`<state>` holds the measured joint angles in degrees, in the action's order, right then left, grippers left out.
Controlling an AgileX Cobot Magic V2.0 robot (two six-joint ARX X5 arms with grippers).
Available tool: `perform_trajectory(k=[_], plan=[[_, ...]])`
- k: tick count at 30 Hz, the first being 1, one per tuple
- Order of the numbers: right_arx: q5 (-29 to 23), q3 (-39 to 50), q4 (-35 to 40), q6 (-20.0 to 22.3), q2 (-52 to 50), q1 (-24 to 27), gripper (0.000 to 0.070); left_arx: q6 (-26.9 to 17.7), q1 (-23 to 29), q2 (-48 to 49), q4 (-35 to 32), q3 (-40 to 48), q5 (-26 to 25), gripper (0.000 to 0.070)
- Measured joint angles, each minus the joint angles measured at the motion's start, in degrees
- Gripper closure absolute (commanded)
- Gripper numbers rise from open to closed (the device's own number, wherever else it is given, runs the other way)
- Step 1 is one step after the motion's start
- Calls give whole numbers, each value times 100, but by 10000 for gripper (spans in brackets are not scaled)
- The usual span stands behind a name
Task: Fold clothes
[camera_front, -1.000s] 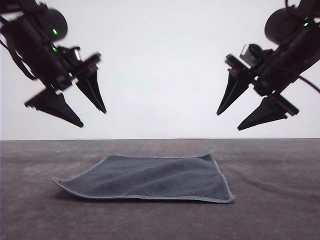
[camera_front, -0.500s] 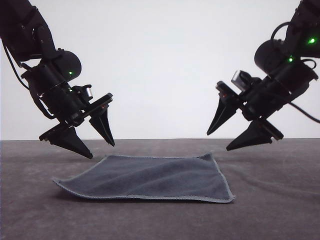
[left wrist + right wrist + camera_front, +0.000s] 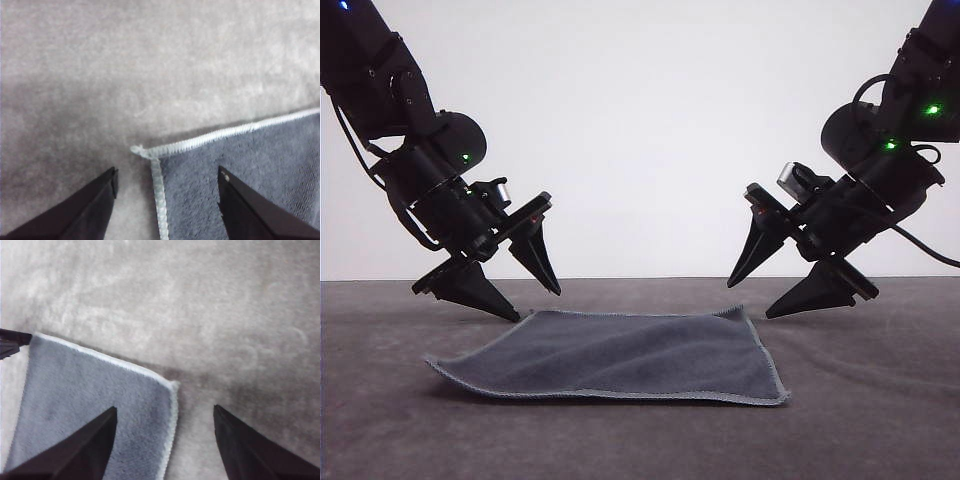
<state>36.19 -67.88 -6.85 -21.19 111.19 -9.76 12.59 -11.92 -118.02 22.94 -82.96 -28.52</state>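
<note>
**Both arms down at the far corners**

Both arms have dropped over the last second, from high above the table to just over the cloth [image 3: 620, 357], and have closed in toward its far edge.

Left claw [image 3: 530, 295] hangs at about 10 o'clock from the cloth's middle, its jaws spread wide and empty, the lower tip almost at the table [image 3: 880, 400]. In the left wrist view the far-left corner of the cloth [image 3: 240, 170] sits between the two fingers [image 3: 95, 200], its pale stitched edge [image 3: 210, 137] plain to see. Right claw [image 3: 760, 295] hangs at about 2 o'clock, likewise spread wide with nothing in it; its wrist view shows the far-right corner of the cloth [image 3: 100, 410] between its fingers [image 3: 85, 450].

The cloth lies flat on the table, dark grey face up, near the middle of the scene, a slight ripple across it and the far-right corner a little raised. No fold is made yet.

Each claw straddling a corner looks like set-up for a two-handed pinch: taking both far corners together would let the far edge be carried toward 6 o'clock evenly, without skewing. Whether either tip touches fabric I cannot tell
</note>
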Motion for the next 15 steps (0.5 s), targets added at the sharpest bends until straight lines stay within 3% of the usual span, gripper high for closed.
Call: perform_trajectory(k=[15], plan=[[291,-94,183,-98,266,-164,307,186,-371,-108,-159,-24,-452,305]])
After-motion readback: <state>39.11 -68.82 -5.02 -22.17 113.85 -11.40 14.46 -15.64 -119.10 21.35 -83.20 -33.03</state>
